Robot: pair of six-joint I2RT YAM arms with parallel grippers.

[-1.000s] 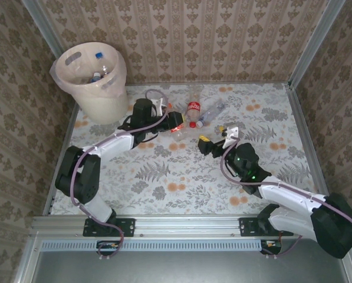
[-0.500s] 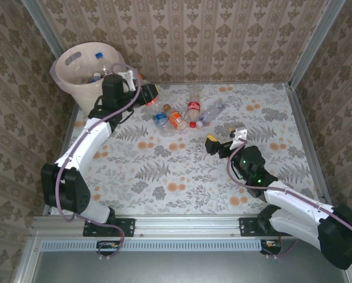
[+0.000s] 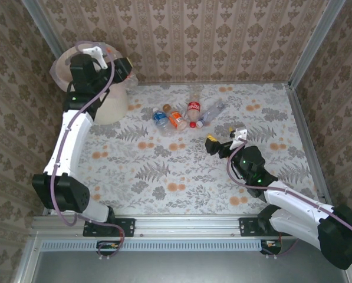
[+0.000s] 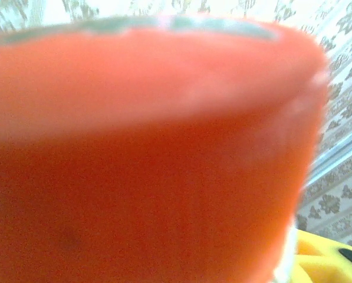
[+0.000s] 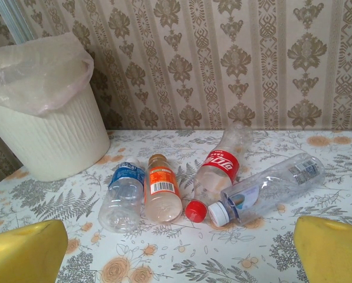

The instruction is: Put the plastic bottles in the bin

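Note:
Several plastic bottles lie in a cluster at the back of the table: a blue-labelled one [image 5: 122,194] [image 3: 160,119], an orange-labelled one [image 5: 162,191] [image 3: 176,119], a red-labelled one [image 5: 220,168] [image 3: 193,109] and a clear one with a white cap [image 5: 270,188] [image 3: 210,112]. The cream bin [image 5: 52,141] [image 3: 108,106], lined with a bag, stands at the back left. My left gripper [image 3: 124,72] hangs over the bin's rim, shut on an orange-red labelled bottle [image 4: 140,159] pressed close to its camera. My right gripper [image 5: 178,259] [image 3: 221,137] stands open just short of the cluster, its yellow fingertips [image 5: 332,253] empty.
Patterned walls close the table at the back and both sides, with metal corner posts [image 3: 314,44]. The flowered tablecloth [image 3: 164,177] stretches free between the arms' bases and the bottles.
My left arm has swung up and left from the middle of the table to the bin, carrying its bottle. My right gripper shifted slightly right and widened a little.

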